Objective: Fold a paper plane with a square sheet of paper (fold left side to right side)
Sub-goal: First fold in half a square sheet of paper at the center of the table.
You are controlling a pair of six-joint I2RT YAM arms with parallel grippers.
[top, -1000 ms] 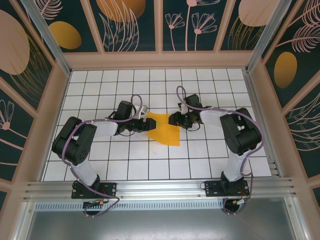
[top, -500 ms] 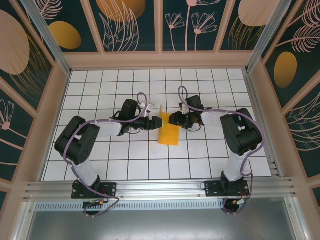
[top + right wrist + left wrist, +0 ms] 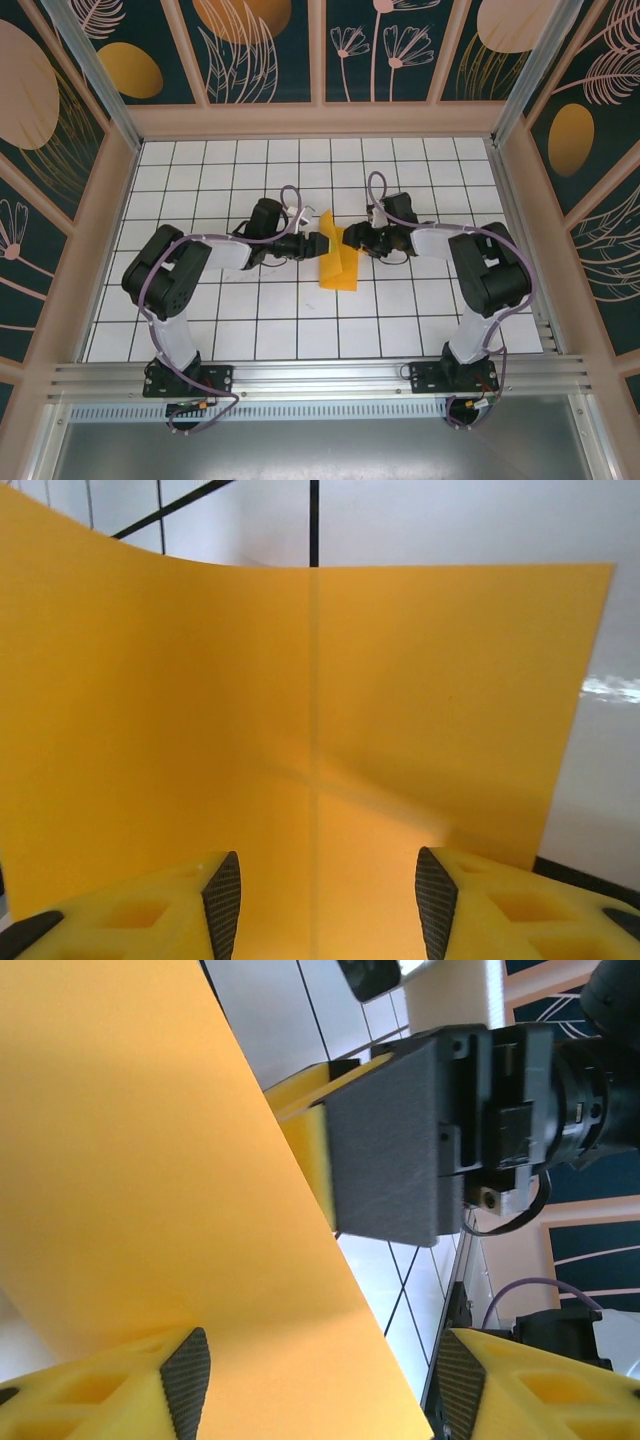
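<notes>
The square sheet of paper (image 3: 340,268), orange-yellow, lies mid-table with its left half raised almost upright and its right half flat on the tiles. My left gripper (image 3: 318,243) reaches in from the left, against the raised half. In the left wrist view the sheet (image 3: 150,1160) runs between the wide-apart jaws of the left gripper (image 3: 322,1360), which is open. My right gripper (image 3: 352,238) is at the sheet's far right side, and one of its fingers (image 3: 385,1150) stands at the paper's edge. The right wrist view has the creased sheet (image 3: 320,680) just ahead of the open right gripper (image 3: 327,870).
The white grid table (image 3: 250,310) is ringed by a wooden frame with dark leaf-painted panels (image 3: 260,50). Both arms stretch inward from their bases on the rail (image 3: 320,375) at the near edge. Bare tiles lie around the sheet.
The left gripper has moved right, swinging the sheet's left half up from flat to nearly upright, and its jaws have narrowed a little. The right gripper has shifted slightly right.
</notes>
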